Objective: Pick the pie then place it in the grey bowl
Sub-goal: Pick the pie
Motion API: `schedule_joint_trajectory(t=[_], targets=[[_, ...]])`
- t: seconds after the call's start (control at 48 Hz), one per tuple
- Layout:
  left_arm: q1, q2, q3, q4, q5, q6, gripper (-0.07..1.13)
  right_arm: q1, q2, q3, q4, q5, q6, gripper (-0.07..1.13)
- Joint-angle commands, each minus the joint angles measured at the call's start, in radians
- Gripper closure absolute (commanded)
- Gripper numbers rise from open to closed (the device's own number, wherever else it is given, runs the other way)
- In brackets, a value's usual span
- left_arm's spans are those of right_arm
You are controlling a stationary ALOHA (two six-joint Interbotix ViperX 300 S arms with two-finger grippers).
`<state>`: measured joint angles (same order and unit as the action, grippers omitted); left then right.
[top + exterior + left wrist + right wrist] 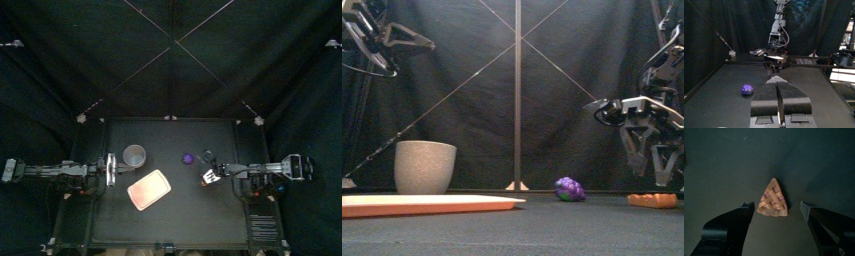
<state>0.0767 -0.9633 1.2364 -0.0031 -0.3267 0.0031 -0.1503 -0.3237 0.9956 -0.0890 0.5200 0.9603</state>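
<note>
Right pincer [776, 204] spread, pie [773, 197] centred between its jaws (lattice up) — we should descend straight, then pinch.

Pie [773, 198] — orange-brown, lattice-patterned.

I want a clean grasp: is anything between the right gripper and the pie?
Nothing. The right wrist view shows the pie alone on the bare table, beneath the open right gripper.
</note>
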Motion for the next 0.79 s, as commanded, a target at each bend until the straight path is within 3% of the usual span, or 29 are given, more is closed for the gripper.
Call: schedule_joint_trajectory(t=[0.021,0.25,0.562,0.646,0.792], targets=[[0.003,0.006,-0.012,0.000,-0.009,0.002,1.04,0.025,0.021,-0.021,-0.037,-0.015,0.029,0.01],[0.005,0.006,-0.005,0.000,-0.009,0.002,1.04,0.037,0.091,-0.029,-0.023,-0.075,0.029,0.01],[0.005,0.006,0.003,0.000,-0.008,0.002,1.04,0.040,0.170,-0.066,-0.018,-0.040,0.029,0.04],[0.003,0.005,0.003,0.000,-0.005,0.002,1.04,0.046,0.170,-0.080,-0.020,-0.009,0.029,0.09],[0.003,0.005,0.009,0.000,-0.005,0.002,1.04,0.057,0.170,-0.089,-0.018,0.031,0.029,0.29]])
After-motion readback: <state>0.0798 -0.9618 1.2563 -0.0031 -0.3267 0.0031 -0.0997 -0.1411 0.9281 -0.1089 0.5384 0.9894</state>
